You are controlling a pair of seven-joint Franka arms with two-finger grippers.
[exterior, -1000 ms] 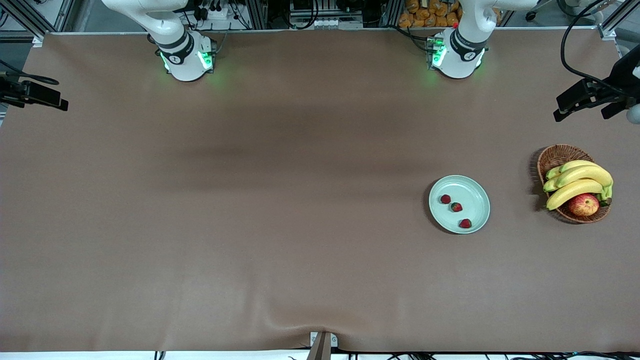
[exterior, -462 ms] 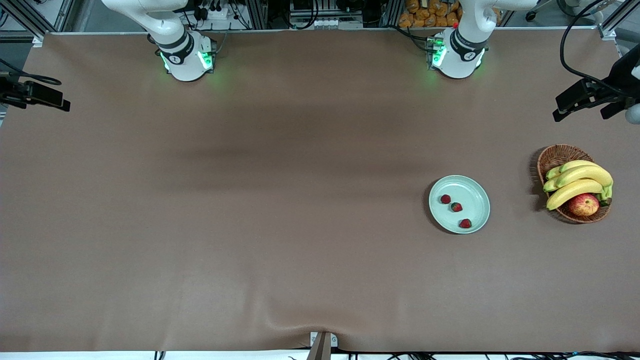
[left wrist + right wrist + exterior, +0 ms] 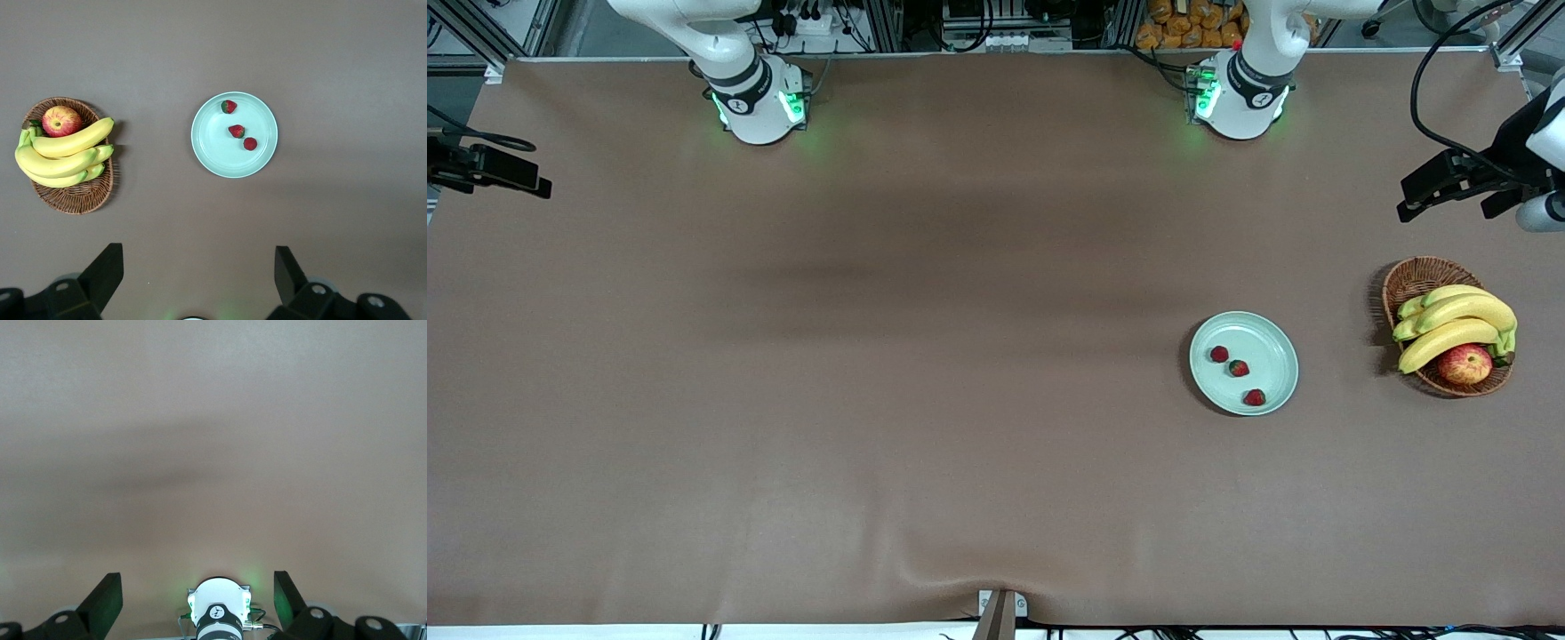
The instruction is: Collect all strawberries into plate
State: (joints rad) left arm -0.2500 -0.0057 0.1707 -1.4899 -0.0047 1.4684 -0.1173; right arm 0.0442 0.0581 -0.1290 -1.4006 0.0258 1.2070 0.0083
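Three tiny red strawberries (image 3: 1236,374) with green tops all in round pale mint-green plate (image 3: 1276,342), on brown counter (image 3: 871,356) beside brown wicker basket (image 3: 1414,277) of bananas and apple.

Left gripper (image 3: 199,275) shifted slightly inward over counter edge, fingers apart, empty. Right gripper (image 3: 198,593) unmoved, fingers apart, waiting.

Task not yet complete; one strawberry seems left in basket.

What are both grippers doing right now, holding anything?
Left gripper: jaws open, empty, high over the table.
Right gripper: jaws open, empty, over bare table.
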